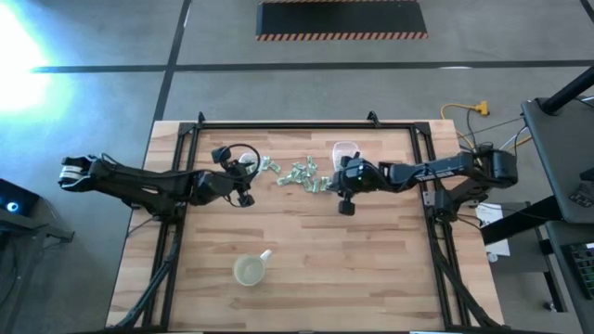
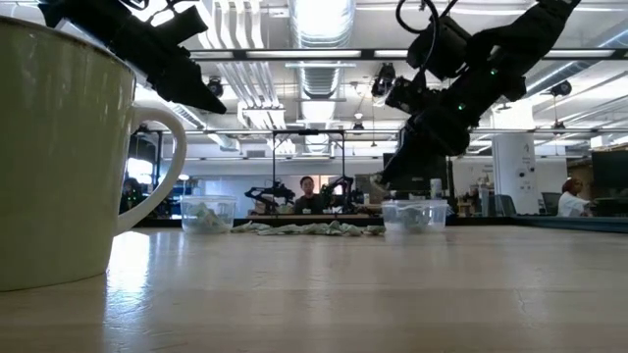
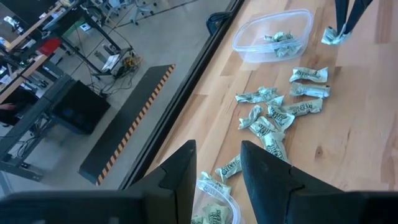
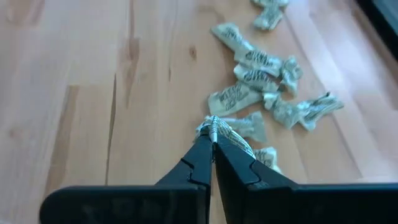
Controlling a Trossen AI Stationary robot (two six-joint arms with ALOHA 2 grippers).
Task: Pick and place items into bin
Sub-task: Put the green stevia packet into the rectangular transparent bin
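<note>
Picking is the step in hand: the right pincer point(image 4: 212, 132) is pinched on one wrapped piece point(image 4: 225, 134), the other pieces point(image 4: 261, 68) just ahead, so next comes a carry to the clear bin point(image 1: 345, 149) beside it, while the left pincer point(image 3: 217, 163) waits part-open and empty over its own bin point(image 3: 214, 208).

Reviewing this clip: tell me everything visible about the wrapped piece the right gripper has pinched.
The wrapped piece is a small pale green and silvery candy-like wrapper with dark print, crinkled, its twisted end caught between the shut tips of the right gripper. It hangs at the near edge of the scattered pile on the wooden table. It is lifted clear of the wood.
</note>
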